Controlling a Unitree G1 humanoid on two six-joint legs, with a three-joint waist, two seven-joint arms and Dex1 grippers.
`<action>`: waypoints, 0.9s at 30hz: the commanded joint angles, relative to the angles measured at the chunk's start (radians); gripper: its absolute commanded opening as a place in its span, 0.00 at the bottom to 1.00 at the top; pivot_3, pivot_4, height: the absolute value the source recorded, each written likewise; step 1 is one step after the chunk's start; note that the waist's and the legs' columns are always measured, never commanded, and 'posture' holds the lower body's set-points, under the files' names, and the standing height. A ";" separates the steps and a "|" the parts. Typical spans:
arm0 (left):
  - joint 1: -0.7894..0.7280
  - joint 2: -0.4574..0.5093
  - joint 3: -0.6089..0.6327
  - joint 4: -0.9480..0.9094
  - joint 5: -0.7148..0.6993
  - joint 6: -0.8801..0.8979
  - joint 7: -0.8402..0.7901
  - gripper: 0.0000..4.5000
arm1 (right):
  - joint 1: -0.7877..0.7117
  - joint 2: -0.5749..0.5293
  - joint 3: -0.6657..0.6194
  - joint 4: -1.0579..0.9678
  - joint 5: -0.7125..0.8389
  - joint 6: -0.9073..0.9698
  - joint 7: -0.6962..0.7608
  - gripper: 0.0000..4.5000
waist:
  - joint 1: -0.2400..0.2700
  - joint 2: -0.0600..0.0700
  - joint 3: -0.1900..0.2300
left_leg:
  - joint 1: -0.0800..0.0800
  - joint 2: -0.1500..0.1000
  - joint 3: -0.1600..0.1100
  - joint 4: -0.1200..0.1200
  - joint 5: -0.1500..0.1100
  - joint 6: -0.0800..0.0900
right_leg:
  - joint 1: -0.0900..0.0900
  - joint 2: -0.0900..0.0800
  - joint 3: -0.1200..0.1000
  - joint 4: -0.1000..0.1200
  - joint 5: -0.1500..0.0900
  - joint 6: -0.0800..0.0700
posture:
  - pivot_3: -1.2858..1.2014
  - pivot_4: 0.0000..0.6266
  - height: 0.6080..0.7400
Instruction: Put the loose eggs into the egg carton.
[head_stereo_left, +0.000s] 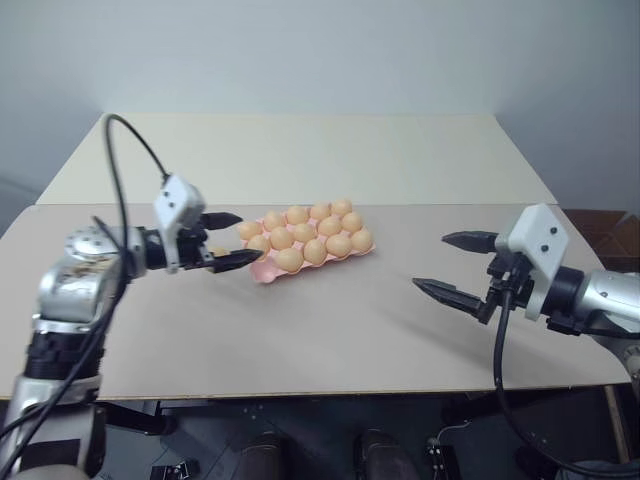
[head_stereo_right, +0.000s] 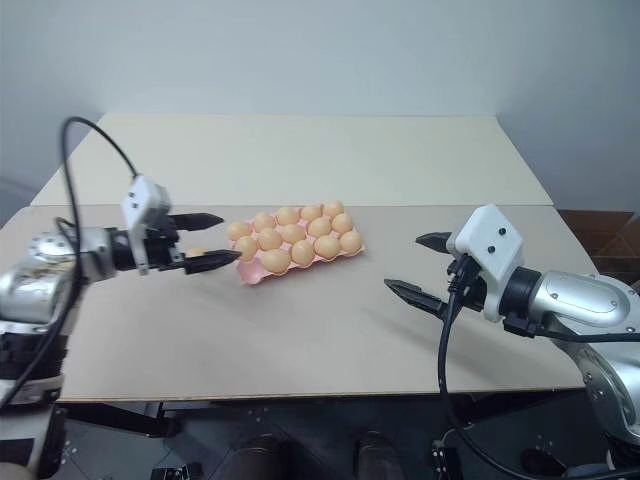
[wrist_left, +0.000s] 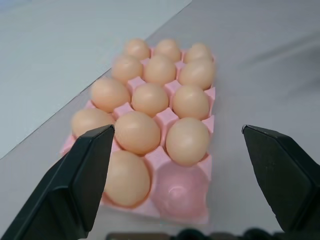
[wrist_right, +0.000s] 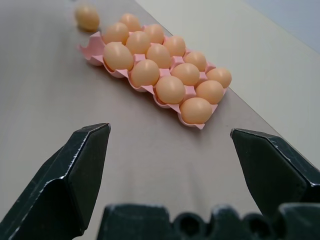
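Right claw (head_stereo_left: 455, 265) hangs spread and empty over the pale beige bench (head_stereo_left: 330, 330); left claw (head_stereo_left: 228, 240), fingers parted, grips nothing at the flat pink moulded egg carton (wrist_left: 180, 192), one corner cup bare; one loose pale orange-tan egg (wrist_right: 87, 16) lies just beyond.

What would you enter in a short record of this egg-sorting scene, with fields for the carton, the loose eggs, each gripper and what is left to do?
Egg carton: pink tray on the table, fourteen eggs seated
Empty cup: one, at the corner nearest the left gripper
Loose egg: one, on the table just past that end of the carton
Left gripper: open, at the carton's end, holding nothing
Right gripper: open, apart from the carton, holding nothing
Left to do: seat the loose egg in the empty cup
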 joint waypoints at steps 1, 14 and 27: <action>0.087 0.089 0.174 -0.070 -0.096 -0.035 -0.093 0.99 | -0.002 -0.026 -0.027 0.010 0.004 -0.029 0.030 1.00 | 0.000 0.000 0.000 | 0.000 0.000 0.000 0.000 0.000 0.000 | 0.000 0.000 0.000 0.000 0.000 0.000 | 0.52 0.24 1.00; 0.626 0.114 0.569 -0.223 -0.166 -0.094 -0.163 0.99 | 0.017 -0.004 0.029 0.109 -0.044 -0.127 0.102 1.00 | 0.015 0.000 0.000 | 0.002 0.000 0.002 0.000 0.000 0.000 | 0.002 -0.002 0.000 -0.001 0.000 0.000 | 0.52 0.24 1.00; 0.302 0.155 0.264 -0.067 -0.010 0.000 0.130 0.99 | -0.031 -0.008 0.036 0.102 -0.033 -0.104 0.095 1.00 | 0.014 -0.001 0.000 | 0.003 0.000 0.001 0.000 0.002 0.001 | 0.002 0.000 0.000 0.001 0.002 -0.002 | 0.52 0.24 1.00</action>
